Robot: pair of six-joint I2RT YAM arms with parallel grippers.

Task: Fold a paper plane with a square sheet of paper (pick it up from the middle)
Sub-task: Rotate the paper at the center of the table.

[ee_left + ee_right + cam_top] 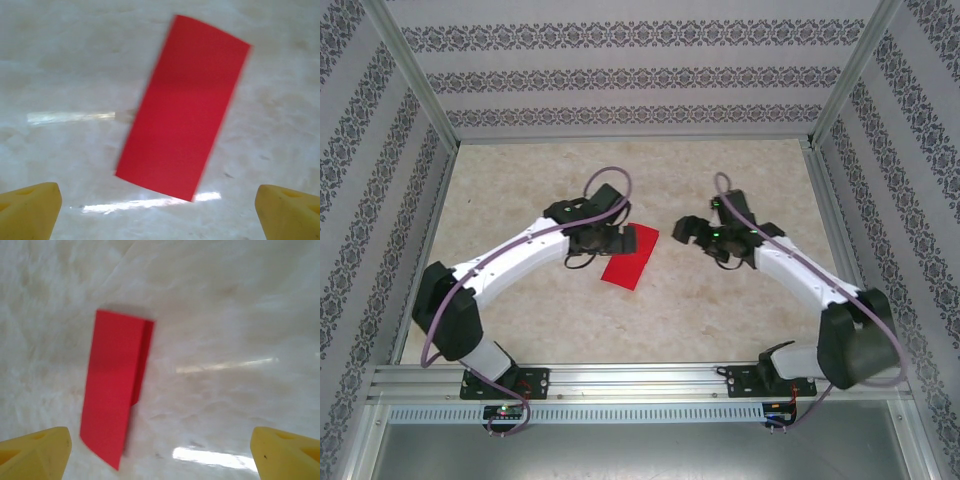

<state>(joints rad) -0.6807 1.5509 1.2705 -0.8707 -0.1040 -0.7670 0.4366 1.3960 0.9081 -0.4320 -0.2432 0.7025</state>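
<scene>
The red sheet of paper [632, 258] lies flat on the pale table, folded over into a narrow rectangle rather than a plane shape. In the right wrist view the paper [112, 390] shows a lower layer peeking out along its right edge. My left gripper [620, 240] hovers at the paper's upper left end, open, with nothing between its yellow fingers [30, 210]. From the left wrist the paper [185, 107] lies ahead of the open left gripper [160, 212]. My right gripper [682, 230] is open to the right of the paper, apart from it; its wrist view shows the right gripper [160, 455] with wide jaws.
The marbled tabletop [520, 190] is bounded by patterned walls on the left, back and right. A metal rail [640, 380] carrying both arm bases runs along the near edge.
</scene>
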